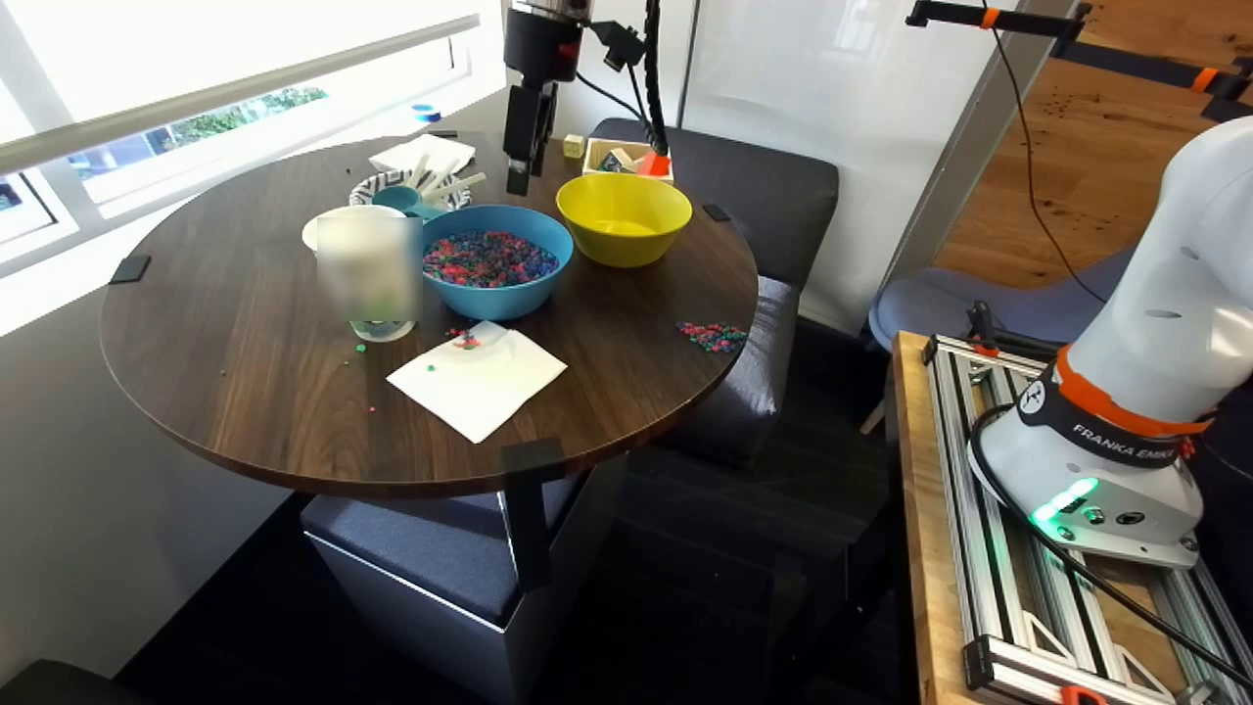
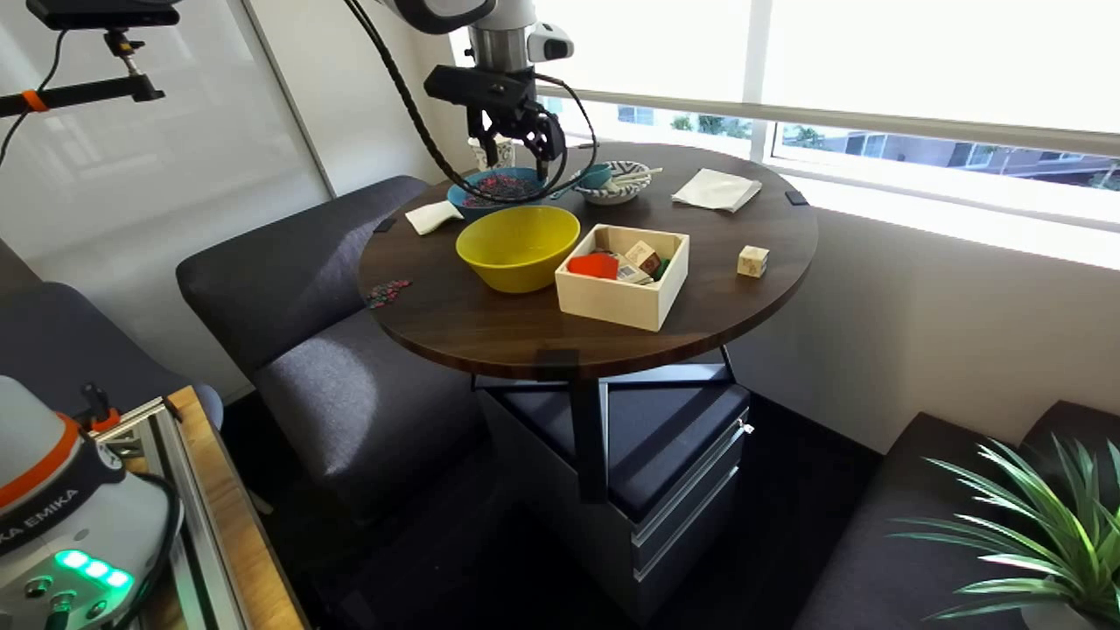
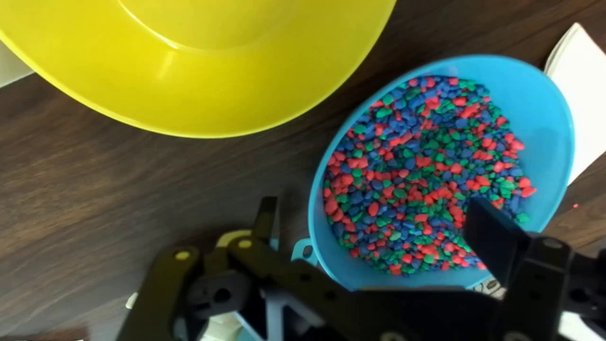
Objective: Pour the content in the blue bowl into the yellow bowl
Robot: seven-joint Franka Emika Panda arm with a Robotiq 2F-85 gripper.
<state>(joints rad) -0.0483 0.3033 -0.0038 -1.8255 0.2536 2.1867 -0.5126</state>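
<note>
The blue bowl (image 1: pixel 504 302) stands upright on the round dark wooden table and also shows in an exterior view (image 2: pixel 455 199). It holds the content (image 3: pixel 416 180), a heap of small red, blue and green pieces. The yellow bowl (image 2: pixel 516 262) stands close beside it; its visible inside is bare in the wrist view (image 3: pixel 203 94). My gripper (image 3: pixel 373 206) is open with its fingers wide apart and nothing between them. It hangs above the table near the blue bowl, as both exterior views (image 1: pixel 529 181) (image 2: pixel 518 166) show. In the wrist view one finger overlaps the content, the other the table beside the bowl.
A paper cup (image 1: pixel 370 279) stands against the blue bowl's side. A patterned dish (image 2: pixel 612 194) with a teal scoop lies near. A wooden box (image 2: pixel 612 297) of blocks stands by the yellow bowl. A napkin (image 1: pixel 480 382) and spilled pieces (image 1: pixel 712 337) lie on the table.
</note>
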